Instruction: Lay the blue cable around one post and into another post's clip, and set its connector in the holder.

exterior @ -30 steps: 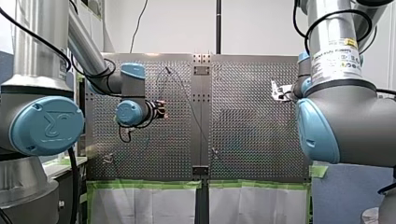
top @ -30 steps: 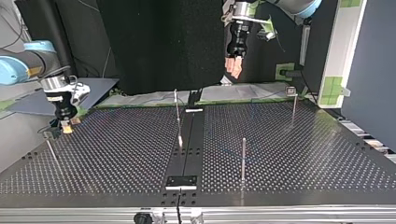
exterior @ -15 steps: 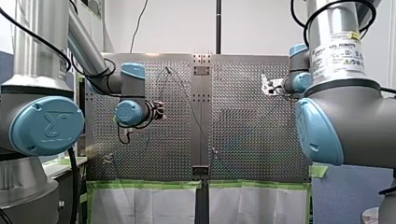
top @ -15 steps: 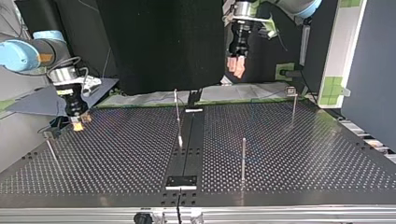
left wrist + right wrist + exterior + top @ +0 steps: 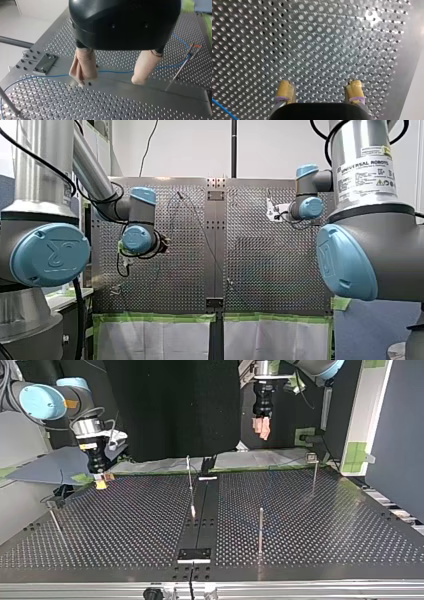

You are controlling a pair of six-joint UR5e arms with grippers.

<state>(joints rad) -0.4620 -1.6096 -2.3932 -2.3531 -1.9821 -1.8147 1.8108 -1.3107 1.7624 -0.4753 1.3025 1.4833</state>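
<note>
Blue cable (image 5: 37, 76) lies loose on the perforated table (image 5: 125, 107). I hold my left gripper (image 5: 110, 80) spread wide above it, probably to grasp it. My right gripper (image 5: 319, 83) is likewise parted and empty.

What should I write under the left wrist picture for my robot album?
My left gripper, open, hangs over the blue cable on the perforated table.

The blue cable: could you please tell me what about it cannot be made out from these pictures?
Left wrist view: the thin blue cable passes behind my left gripper's beige-padded fingers; one end runs off the edge.
Same view: the small orange piece near the cable is too small to identify as its connector.
Right wrist view: only a short bit shows beside my right gripper, cut by the edge.
Top view: too thin to trace.
</note>
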